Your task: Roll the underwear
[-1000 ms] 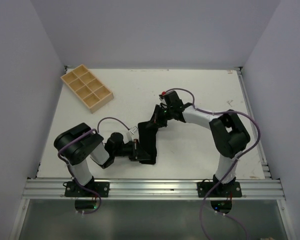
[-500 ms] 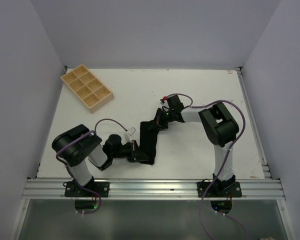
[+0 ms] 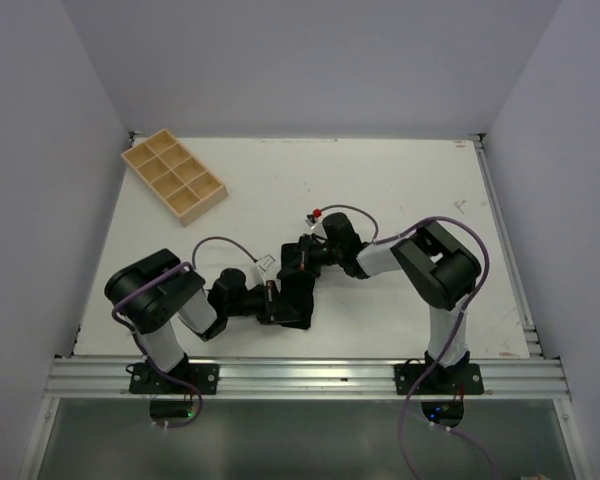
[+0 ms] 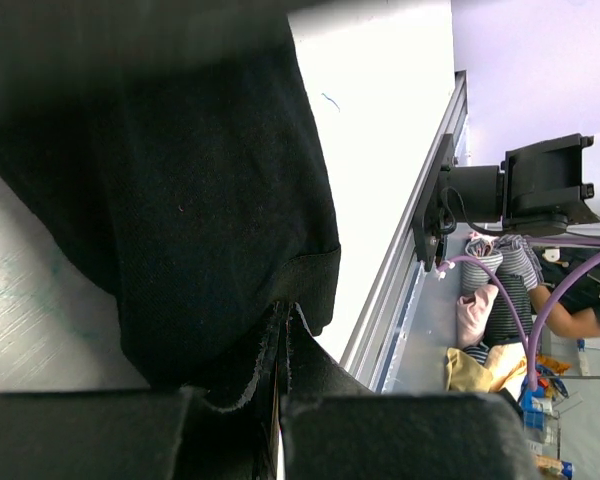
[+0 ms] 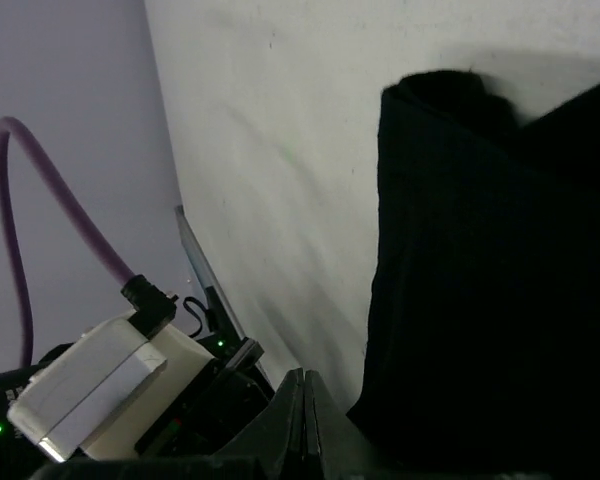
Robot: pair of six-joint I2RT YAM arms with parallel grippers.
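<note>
The underwear (image 3: 298, 296) is a black fabric piece lying on the white table between the two grippers, folded over on itself. My left gripper (image 3: 272, 301) is shut on its near edge; the left wrist view shows the fabric (image 4: 180, 180) pinched in the shut jaws (image 4: 282, 335). My right gripper (image 3: 298, 262) is low over the far end of the fabric, jaws shut. In the right wrist view the fabric (image 5: 480, 260) lies folded right beside the shut fingertips (image 5: 303, 385), and the pinch itself is hidden.
A wooden tray (image 3: 173, 176) with several compartments stands at the far left. An aluminium rail (image 3: 300, 376) runs along the near table edge. The left arm's body (image 5: 100, 385) is close to the right gripper.
My right gripper has moved toward the near left, carrying the far end of the underwear over the rest. The left gripper has stayed put.
</note>
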